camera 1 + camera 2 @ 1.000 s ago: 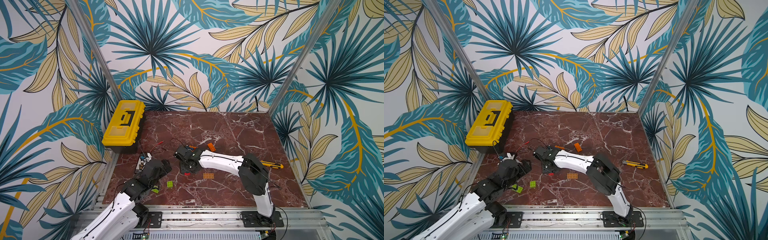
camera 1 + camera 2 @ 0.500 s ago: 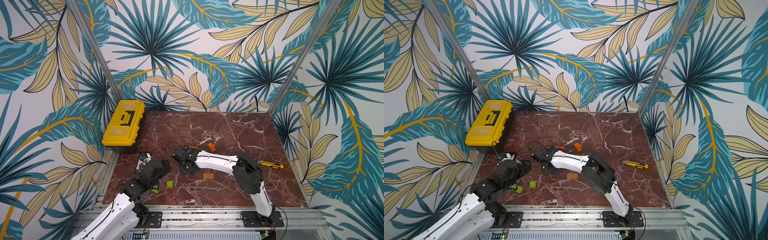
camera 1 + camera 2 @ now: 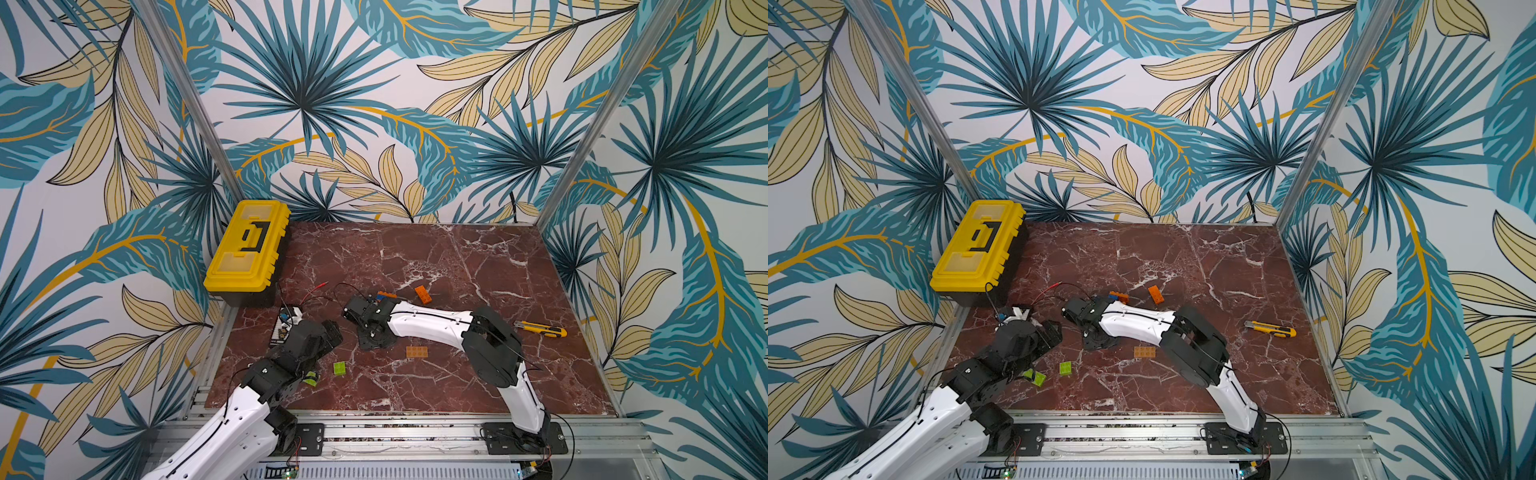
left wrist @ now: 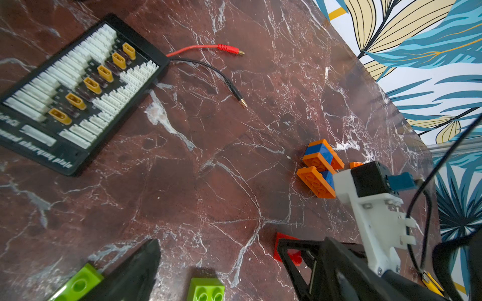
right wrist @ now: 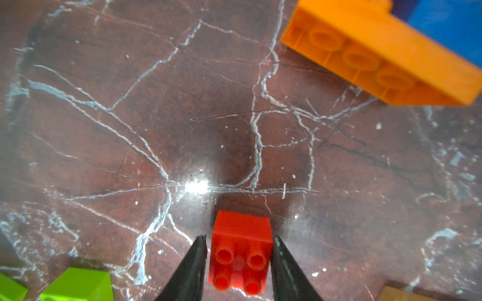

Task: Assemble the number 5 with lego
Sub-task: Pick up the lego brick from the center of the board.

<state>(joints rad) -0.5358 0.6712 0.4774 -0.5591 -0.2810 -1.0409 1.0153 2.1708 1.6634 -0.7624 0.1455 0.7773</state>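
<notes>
My right gripper (image 5: pixel 239 238) points down at the table's left middle, part open around a small red lego brick (image 5: pixel 241 250), one finger on each side. In both top views the gripper (image 3: pixel 374 336) hides that brick. Just behind it lies an orange and blue lego assembly (image 3: pixel 385 296) with a loose orange brick (image 3: pixel 422 294) to its right. A tan brick (image 3: pixel 417 352) lies in front of the right arm. My left gripper (image 4: pixel 224 260) is open near the front left, over a lime green brick (image 4: pixel 206 289). A second green brick (image 3: pixel 311 378) sits beside the left arm.
A yellow toolbox (image 3: pixel 247 245) stands at the back left corner. A black charging board (image 4: pixel 73 91) with red and black leads (image 4: pixel 208 48) lies beside the left gripper. A yellow utility knife (image 3: pixel 540 329) rests at the right.
The right gripper has lowered slightly around the red brick, and its jaws have narrowed toward the brick's sides. The left arm has not moved.
</notes>
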